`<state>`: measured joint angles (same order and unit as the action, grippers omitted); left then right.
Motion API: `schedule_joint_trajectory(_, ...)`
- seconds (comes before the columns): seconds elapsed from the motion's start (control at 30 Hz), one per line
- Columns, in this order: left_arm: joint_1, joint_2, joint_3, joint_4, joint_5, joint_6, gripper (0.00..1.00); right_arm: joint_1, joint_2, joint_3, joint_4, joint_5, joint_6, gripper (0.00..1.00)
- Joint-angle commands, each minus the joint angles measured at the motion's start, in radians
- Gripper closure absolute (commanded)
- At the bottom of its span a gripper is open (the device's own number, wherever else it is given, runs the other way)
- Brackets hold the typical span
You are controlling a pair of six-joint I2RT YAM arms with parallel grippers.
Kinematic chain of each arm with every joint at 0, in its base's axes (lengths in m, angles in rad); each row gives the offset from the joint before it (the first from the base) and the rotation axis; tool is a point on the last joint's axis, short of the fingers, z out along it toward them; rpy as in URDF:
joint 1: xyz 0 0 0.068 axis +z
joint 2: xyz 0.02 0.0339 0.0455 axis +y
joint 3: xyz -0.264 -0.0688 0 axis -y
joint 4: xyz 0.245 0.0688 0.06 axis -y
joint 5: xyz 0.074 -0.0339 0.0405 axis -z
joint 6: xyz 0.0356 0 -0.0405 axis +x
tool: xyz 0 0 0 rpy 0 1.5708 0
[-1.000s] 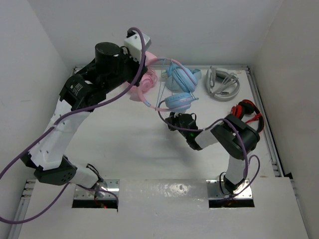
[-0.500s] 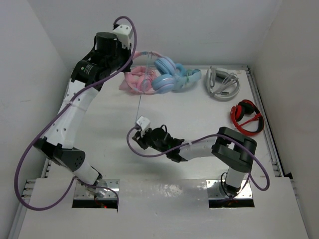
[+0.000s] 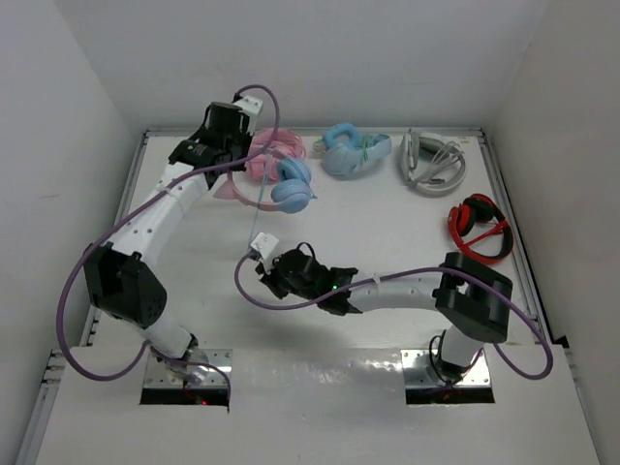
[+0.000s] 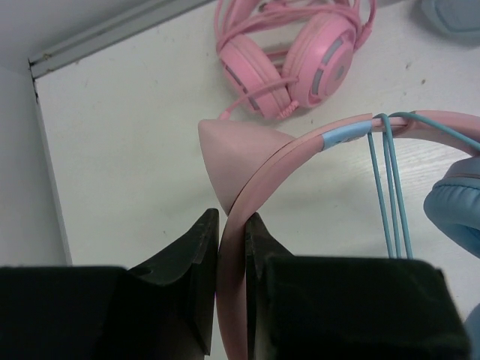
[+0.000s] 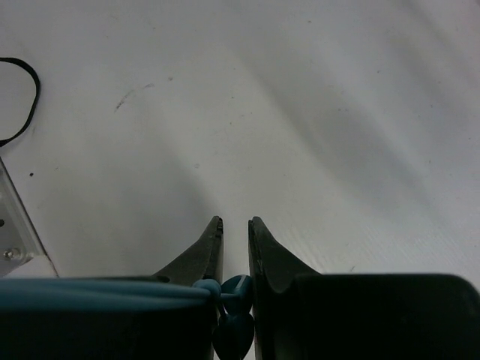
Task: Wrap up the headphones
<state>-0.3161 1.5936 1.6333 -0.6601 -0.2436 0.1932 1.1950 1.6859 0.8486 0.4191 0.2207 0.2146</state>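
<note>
The headphones [image 3: 289, 190] have a pink cat-eared headband and light blue ear cups, and they hang at the back left of the table. My left gripper [image 3: 240, 163] is shut on the pink headband [image 4: 231, 247] just below a cat ear [image 4: 241, 159]. Several turns of the thin light blue cable [image 4: 390, 187] cross the band beside an ear cup [image 4: 459, 204]. The cable [image 3: 255, 221] runs down to my right gripper [image 3: 271, 269]. My right gripper [image 5: 234, 225], low over the table, is shut on the cable's end [image 5: 238, 294].
All-pink headphones [image 3: 269, 147] lie just behind the held pair and also show in the left wrist view [image 4: 296, 60]. All-light-blue headphones [image 3: 351, 155], white-grey headphones [image 3: 433, 160] and red headphones [image 3: 480, 226] lie at the back and right. The table's left rail [image 4: 45, 127] is close.
My left gripper has come down and forward with the headphones, from high above the back wall to lower in the air, still well above the table. My right gripper moved left with the cable end and is still moving.
</note>
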Motion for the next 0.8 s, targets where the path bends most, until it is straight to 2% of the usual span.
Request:
schedule_joint_trajectory(0.0,0.031,0.034,-0.054,0.474,-0.134,-0.018,1.0,0.103,-0.068,0.133,-0.118,-0.191,-0.156,1.0)
schedule_joint_trajectory(0.07,0.031,0.034,-0.122,0.507,-0.128,-0.006,1.0,0.101,-0.062,0.266,-0.34,-0.21,-0.188,1.0)
schedule_joint_trajectory(0.1,0.029,0.031,-0.142,0.53,-0.129,0.006,1.0,0.101,-0.052,0.399,-0.443,-0.195,-0.255,1.0)
schedule_joint_trajectory(0.13,0.031,0.022,-0.162,0.539,-0.132,0.011,1.0,0.1,-0.019,0.467,-0.671,-0.122,-0.282,1.0)
schedule_joint_trajectory(0.17,0.031,0.017,-0.193,0.554,-0.138,0.015,1.0,0.092,-0.005,0.565,-0.768,-0.065,-0.326,1.0)
schedule_joint_trajectory(0.2,0.031,0.011,-0.205,0.562,-0.151,0.031,1.0,0.086,0.006,0.593,-0.845,-0.002,-0.343,1.0)
schedule_joint_trajectory(0.23,0.031,-0.007,-0.219,0.571,-0.154,0.038,1.0,0.078,0.006,0.602,-0.935,0.135,-0.356,1.0)
schedule_joint_trajectory(0.3,0.031,-0.03,-0.263,0.605,-0.146,0.072,1.0,0.055,-0.008,0.61,-0.983,0.268,-0.394,1.0)
schedule_joint_trajectory(0.33,0.029,-0.052,-0.277,0.611,-0.135,0.083,1.0,0.048,-0.02,0.622,-1.02,0.383,-0.405,1.0)
schedule_joint_trajectory(0.5,0.026,-0.083,-0.309,0.599,-0.096,0.098,1.0,0.003,-0.012,0.739,-1.071,0.633,-0.523,1.0)
schedule_joint_trajectory(0.77,-0.007,-0.104,-0.302,0.516,-0.034,0.106,1.0,-0.069,0.061,0.819,-0.829,0.896,-0.834,1.0)
